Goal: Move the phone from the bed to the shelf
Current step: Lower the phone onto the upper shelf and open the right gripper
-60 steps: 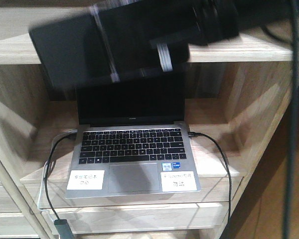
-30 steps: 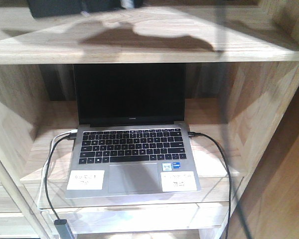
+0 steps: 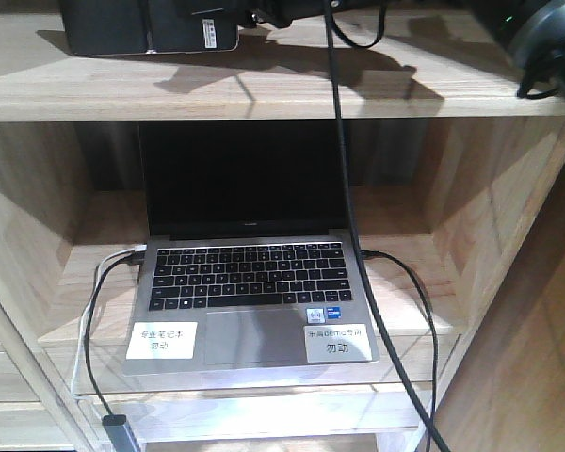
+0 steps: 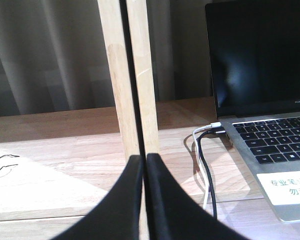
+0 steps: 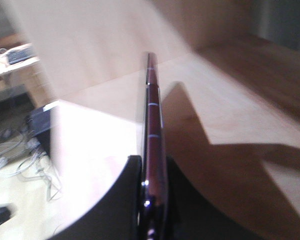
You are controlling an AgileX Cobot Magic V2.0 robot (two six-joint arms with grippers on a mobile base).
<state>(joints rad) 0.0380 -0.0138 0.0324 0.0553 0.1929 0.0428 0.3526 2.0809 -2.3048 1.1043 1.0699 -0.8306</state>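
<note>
While the right tool [image 5: 151, 200] grips the phone [image 3: 151, 26], the phone sits over the top plank of the shelf [image 3: 264, 89], near its back left corner.

From the front, the phone shows as a flat black slab with a small white sticker, and the arm reaches it from the right; whether it touches the plank cannot be told. The right wrist view shows the phone edge-on, its pinkish edge clamped between two black fingers [image 5: 122, 200]. The left tool [image 4: 144, 200] has its fingers pressed together, holding nothing, level with the lower plank. There an open grey laptop [image 3: 250, 282] stands with cables [image 3: 89, 330] plugged into both sides.
</note>
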